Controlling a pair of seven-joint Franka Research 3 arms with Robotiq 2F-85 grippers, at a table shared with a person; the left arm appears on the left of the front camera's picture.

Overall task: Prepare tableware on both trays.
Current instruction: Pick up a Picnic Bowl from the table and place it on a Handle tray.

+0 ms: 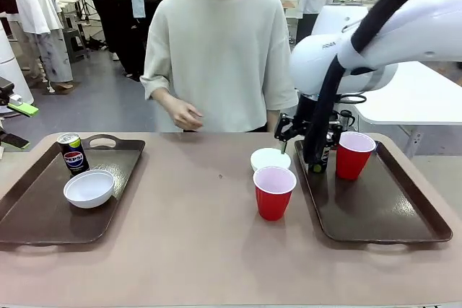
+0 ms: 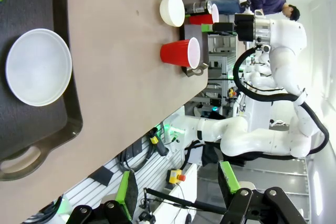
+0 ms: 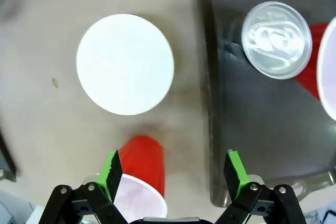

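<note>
Reaches in from the upper right with the right arm (image 1: 426,34), white links bent at a bulky joint, a black cable draped down along the wrist. Points the right gripper (image 3: 173,170) straight down, jaws spread wide, green pads (image 3: 111,169) gripping nothing. Holds the left gripper (image 2: 177,187) roughly level, far out at the left side, fingers apart too, empty between them. Shows both left fingertips (image 1: 24,109) at the front view's left edge, rolled so that one sits above the other.

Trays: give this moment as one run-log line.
left tray: can, bowl | right tray: can, cup | table: bowl, cup | right gripper: open, empty | left gripper: open, empty
</note>
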